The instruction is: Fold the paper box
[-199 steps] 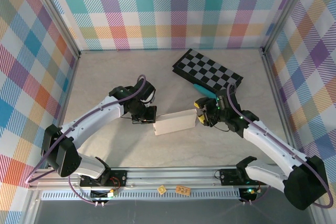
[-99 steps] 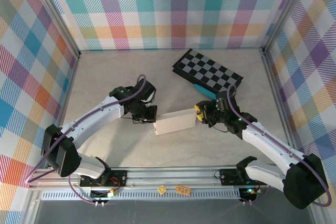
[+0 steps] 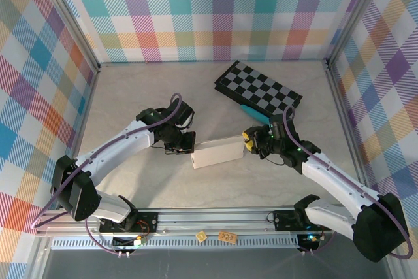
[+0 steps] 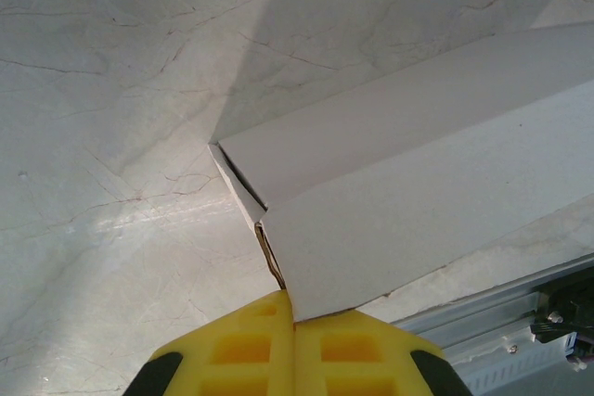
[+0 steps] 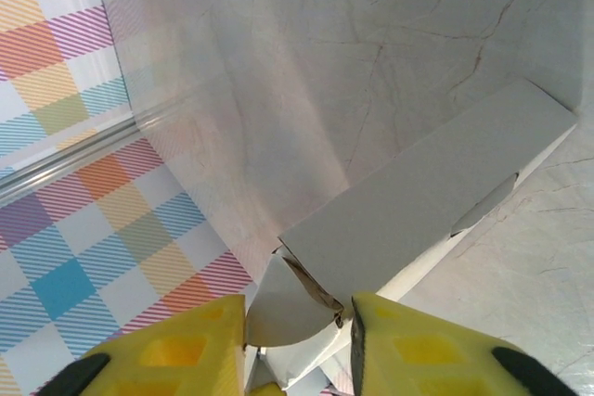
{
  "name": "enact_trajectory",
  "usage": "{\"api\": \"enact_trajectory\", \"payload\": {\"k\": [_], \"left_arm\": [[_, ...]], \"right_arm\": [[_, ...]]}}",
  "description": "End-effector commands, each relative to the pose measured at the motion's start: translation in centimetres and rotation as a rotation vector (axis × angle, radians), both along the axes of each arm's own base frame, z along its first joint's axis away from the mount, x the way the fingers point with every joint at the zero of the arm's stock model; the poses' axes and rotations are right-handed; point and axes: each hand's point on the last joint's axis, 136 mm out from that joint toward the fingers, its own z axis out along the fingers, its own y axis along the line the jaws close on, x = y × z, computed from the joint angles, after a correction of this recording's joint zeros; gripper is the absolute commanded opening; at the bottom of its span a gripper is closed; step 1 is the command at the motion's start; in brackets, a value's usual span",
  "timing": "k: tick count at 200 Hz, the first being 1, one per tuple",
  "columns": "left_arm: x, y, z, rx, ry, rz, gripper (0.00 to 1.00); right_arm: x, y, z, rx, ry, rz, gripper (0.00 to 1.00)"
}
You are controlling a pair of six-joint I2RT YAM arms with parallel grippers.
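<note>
1. Holding both ends: the plain white thin-cardboard paper box (image 3: 217,152) lies at mid-table between the two arms, nearer the bases than the black-and-grey checkered board (image 3: 258,88) and apart from it.
2. Left gripper (image 4: 292,317): yellow fingers pressed together on the box's left end corner, with the cardboard edge pinched between them. The corner seam gapes slightly in the left wrist view.
3. Right gripper (image 5: 299,322): fingers stand partly apart, with a rounded end flap between them. Whether they bear on the flap, I cannot tell.
4. Step in hand, as I judge it: closing the right end, with the left arm acting as anchor. The body looks formed and the end flap is not yet tucked.
5. Next move likely calls for turning that flap inward and pushing it into the end opening while the left pinch resists sliding. Thin card should crease easily, so press gently.
6. Surface: pale marble-look tabletop (image 3: 144,89), smooth and probably slippery under card.
7. Room: pastel plaid walls (image 3: 196,11) on three sides and an aluminium rail (image 3: 215,217) along the near edge.
</note>
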Motion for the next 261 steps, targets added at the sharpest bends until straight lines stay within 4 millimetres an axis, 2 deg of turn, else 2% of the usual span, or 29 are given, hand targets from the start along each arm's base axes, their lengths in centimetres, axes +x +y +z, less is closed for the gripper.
{"api": "enact_trajectory", "payload": {"k": [1, 13, 41, 60, 79, 87, 116, 138, 160, 261], "left_arm": [[-1.3, 0.9, -1.6, 0.052, 0.053, 0.007, 0.0], [-1.3, 0.9, -1.5, 0.051, 0.052, 0.007, 0.0], [-1.2, 0.9, -1.5, 0.053, 0.05, 0.004, 0.0], [-1.2, 0.9, -1.5, 0.055, 0.051, 0.0, 0.0], [-1.1, 0.9, -1.4, 0.055, 0.046, 0.001, 0.0], [-1.1, 0.9, -1.4, 0.055, 0.047, 0.001, 0.0], [-1.1, 0.9, -1.3, 0.057, 0.045, -0.002, 0.0], [-1.1, 0.9, -1.3, 0.061, 0.046, -0.001, 0.0], [-1.1, 1.0, -1.3, 0.064, 0.046, -0.002, 0.0], [-0.8, 0.7, -1.1, 0.065, 0.045, -0.008, 0.0]], "right_arm": [[-2.2, -1.0, -3.0, -0.08, 0.124, 0.04, 0.39], [-1.9, -1.1, -2.3, -0.095, 0.106, 0.06, 0.47], [-0.6, -1.7, 1.1, -0.162, -0.011, 0.126, 0.51], [0.1, -1.9, 3.8, -0.27, -0.145, 0.247, 0.5], [0.1, -1.8, 5.2, -0.409, -0.287, 0.445, 0.4], [-0.1, -1.6, 5.2, -0.457, -0.35, 0.54, 0.35], [-0.9, -1.7, 3.3, -0.602, -0.447, 0.822, 0.28], [-0.6, -1.2, 3.8, -0.641, -0.529, 0.945, 0.22], [-0.2, -0.8, 4.1, -0.666, -0.597, 0.996, 0.21], [0.2, 0.3, 2.6, -0.669, -0.595, 1.078, 0.22]]}}
